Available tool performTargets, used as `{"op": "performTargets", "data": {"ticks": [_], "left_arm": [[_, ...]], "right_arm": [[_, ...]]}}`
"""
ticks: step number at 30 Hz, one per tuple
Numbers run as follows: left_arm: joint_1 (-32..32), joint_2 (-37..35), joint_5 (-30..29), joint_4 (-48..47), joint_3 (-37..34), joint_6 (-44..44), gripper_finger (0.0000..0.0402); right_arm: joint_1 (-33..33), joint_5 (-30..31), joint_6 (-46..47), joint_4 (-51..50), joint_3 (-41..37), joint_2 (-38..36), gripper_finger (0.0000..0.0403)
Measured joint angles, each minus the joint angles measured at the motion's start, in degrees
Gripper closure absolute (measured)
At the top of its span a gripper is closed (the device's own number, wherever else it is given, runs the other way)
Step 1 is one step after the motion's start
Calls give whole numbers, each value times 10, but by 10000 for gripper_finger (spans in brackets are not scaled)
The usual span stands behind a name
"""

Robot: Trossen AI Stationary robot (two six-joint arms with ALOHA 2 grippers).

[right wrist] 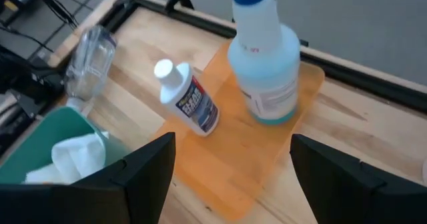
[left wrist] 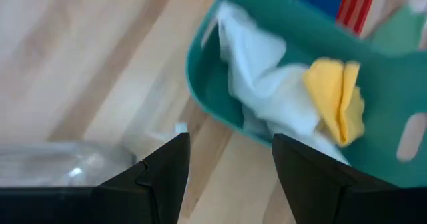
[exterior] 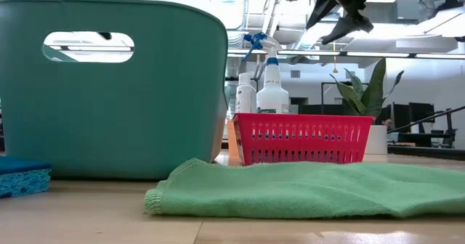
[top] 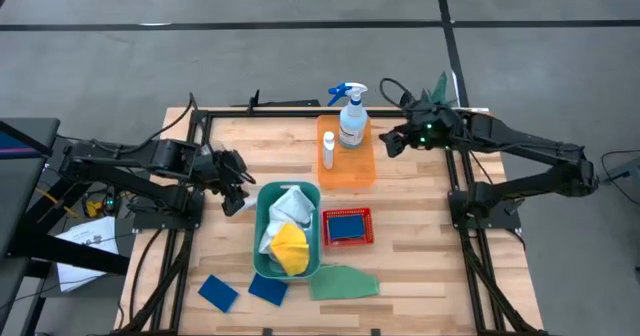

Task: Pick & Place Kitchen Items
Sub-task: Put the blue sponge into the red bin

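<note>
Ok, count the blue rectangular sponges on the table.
3: two blue rectangular sponges lie on the wood at the near edge, left of the green cloth; one sits in the red basket. Others could be hidden.

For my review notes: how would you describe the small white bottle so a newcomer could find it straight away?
Start at the orange tray at the back middle of the wooden table. Two bottles stand on it; the small white bottle is the one nearer the left arm. It is shorter and slimmer than the spray bottle beside it and has a plain white cap, no blue trigger.
</note>
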Motion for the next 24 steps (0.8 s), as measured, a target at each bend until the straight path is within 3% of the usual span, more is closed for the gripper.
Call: {"op": "performTargets", "data": {"ticks": [7, 13, 17, 24], "left_arm": [[-6, 0, 138, 10, -99, -84, 192], [-55, 0, 241, 68, -178, -180, 192], [-107, 0, 272, 115, -209, -242, 192], [-191, 0, 276, 158, -224, -318, 192]], "right_arm": [[-14, 0, 2, 3, 0, -34, 117], [-17, 1, 6, 2, 0, -52, 117], [-17, 1, 6, 2, 0, -52, 117], [-16, 0, 2, 1, 0, -50, 117]]}}
